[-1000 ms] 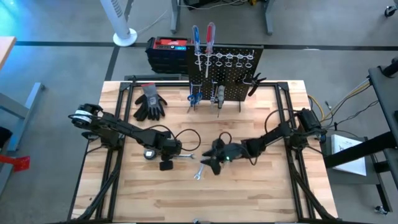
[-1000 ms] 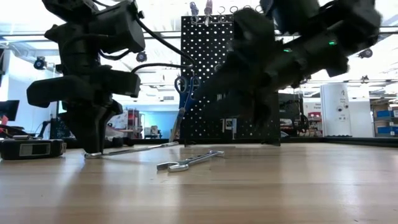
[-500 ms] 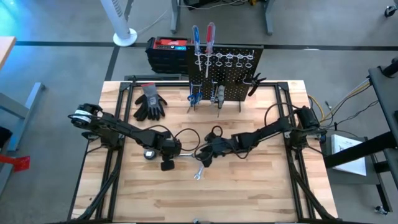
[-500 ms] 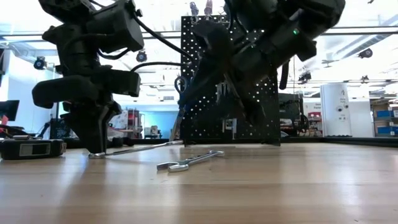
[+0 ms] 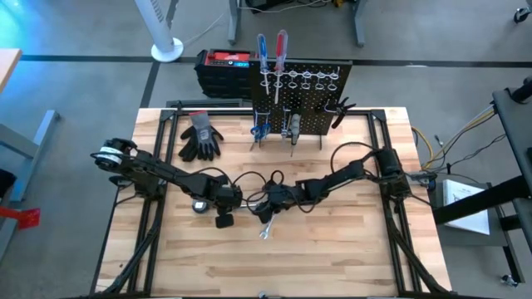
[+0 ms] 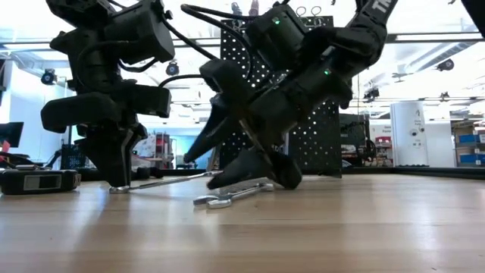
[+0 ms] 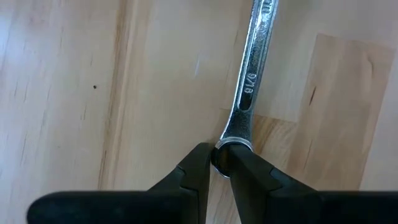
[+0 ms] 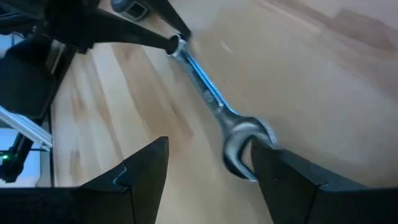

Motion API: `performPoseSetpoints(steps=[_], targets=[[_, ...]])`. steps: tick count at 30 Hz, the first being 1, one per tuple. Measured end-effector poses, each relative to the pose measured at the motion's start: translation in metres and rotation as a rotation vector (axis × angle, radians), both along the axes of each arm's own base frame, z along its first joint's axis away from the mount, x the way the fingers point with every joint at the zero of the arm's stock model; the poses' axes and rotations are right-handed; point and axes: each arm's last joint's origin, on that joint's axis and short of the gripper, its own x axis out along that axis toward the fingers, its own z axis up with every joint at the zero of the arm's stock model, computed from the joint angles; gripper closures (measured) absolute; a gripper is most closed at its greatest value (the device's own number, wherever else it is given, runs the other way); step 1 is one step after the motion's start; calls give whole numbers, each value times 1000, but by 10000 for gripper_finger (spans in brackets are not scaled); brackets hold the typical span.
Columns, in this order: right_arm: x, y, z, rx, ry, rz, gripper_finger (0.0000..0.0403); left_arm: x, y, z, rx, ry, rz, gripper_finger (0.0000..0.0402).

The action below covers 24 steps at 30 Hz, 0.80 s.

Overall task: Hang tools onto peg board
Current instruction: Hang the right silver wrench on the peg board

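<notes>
Left gripper (image 7: 221,168) is clenched on one wrench's (image 7: 249,87) ring end. Right gripper (image 8: 208,165) hangs spread over its open end, so I'd guess a handover: it needs to close.

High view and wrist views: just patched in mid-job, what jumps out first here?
Mid-table, both arms meet over one silver wrench: the left gripper is shut on its ring end, while the right gripper is open around its open-jaw end. A second wrench lies loose just in front of them. At the table's far edge the peg board already holds two screwdrivers.
</notes>
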Motion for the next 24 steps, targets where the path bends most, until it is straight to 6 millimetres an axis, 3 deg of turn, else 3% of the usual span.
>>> performPoseSetpoints(steps=[8,19,24], targets=[[3,-6,3,-11,-7,-4,225,0,0,0,1,-1,0,352],[3,-10,1,-48,-29,24,378,0,0,0,3,-4,0,352],[4,-10,2,-93,-51,66,396,0,0,-1,3,-3,-2,352]])
